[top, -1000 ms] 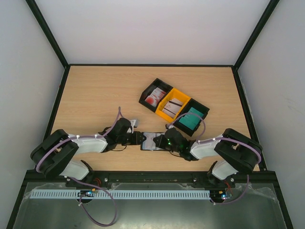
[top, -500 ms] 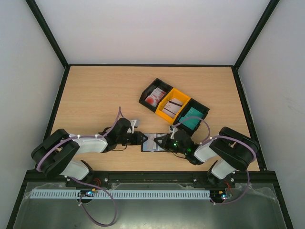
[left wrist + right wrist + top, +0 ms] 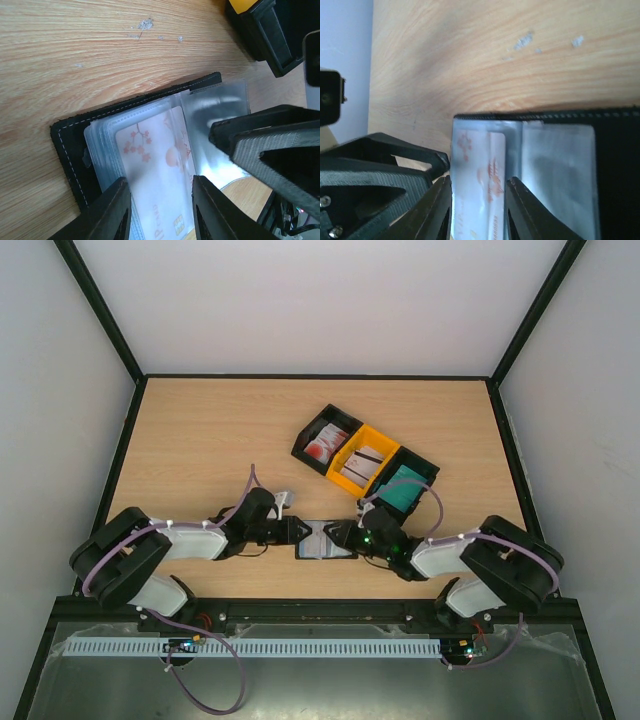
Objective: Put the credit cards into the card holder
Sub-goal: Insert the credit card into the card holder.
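The black card holder (image 3: 325, 553) lies open on the table between my two grippers. Its clear sleeves hold a white credit card with red blossoms (image 3: 155, 160), also seen in the right wrist view (image 3: 472, 170). My left gripper (image 3: 298, 530) is partly open, its fingers over the sleeves on either side of that card (image 3: 160, 212). My right gripper (image 3: 343, 534) faces it from the other side, also partly open astride the card (image 3: 477, 212). The holder's black stitched edge shows in both wrist views (image 3: 67, 150) (image 3: 620, 165).
Three joined trays stand behind the holder: a black one (image 3: 306, 436) with red-blotched white cards (image 3: 322, 446), a yellow one (image 3: 383, 438) with pale cards (image 3: 364, 462), and a black one (image 3: 430, 468) with teal cards (image 3: 402, 490). The near tray is close to my right arm.
My right arm has swung its elbow to the right and its gripper has drawn back a little over the holder. The left gripper has barely moved.
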Motion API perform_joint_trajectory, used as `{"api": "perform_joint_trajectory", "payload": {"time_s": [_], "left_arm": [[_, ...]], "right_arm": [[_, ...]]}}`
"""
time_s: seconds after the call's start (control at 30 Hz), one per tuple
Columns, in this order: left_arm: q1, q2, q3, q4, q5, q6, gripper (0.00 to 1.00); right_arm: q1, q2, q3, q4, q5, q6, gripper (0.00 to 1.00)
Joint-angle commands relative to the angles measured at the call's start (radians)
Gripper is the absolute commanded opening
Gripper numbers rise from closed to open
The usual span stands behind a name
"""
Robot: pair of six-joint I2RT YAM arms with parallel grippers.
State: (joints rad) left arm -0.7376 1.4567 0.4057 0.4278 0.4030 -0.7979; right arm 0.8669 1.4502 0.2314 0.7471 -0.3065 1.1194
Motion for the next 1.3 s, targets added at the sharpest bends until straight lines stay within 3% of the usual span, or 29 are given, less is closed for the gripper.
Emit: {"api": "perform_joint_trajectory", "payload": {"time_s": [0.0, 0.17, 0.37, 1.27], "left_arm": [[-0.005, -0.003, -0.008, 0.022, 0.002, -0.003, 0.37], [-0.005, -0.003, -0.008, 0.022, 0.001, -0.004, 0.34], [-0.005, -0.001, -0.009, 0.020, -0.002, -0.003, 0.32], [-0.005, -0.014, 0.016, -0.081, -0.051, -0.004, 0.40]], "right_arm": [[0.015, -0.074, 0.074, -0.250, 0.096, -0.092, 0.29], [0.044, -0.043, 0.140, -0.361, 0.131, -0.126, 0.14], [0.074, 0.020, 0.183, -0.416, 0.155, -0.124, 0.06], [0.082, 0.123, 0.213, -0.477, 0.194, -0.090, 0.02]]}}
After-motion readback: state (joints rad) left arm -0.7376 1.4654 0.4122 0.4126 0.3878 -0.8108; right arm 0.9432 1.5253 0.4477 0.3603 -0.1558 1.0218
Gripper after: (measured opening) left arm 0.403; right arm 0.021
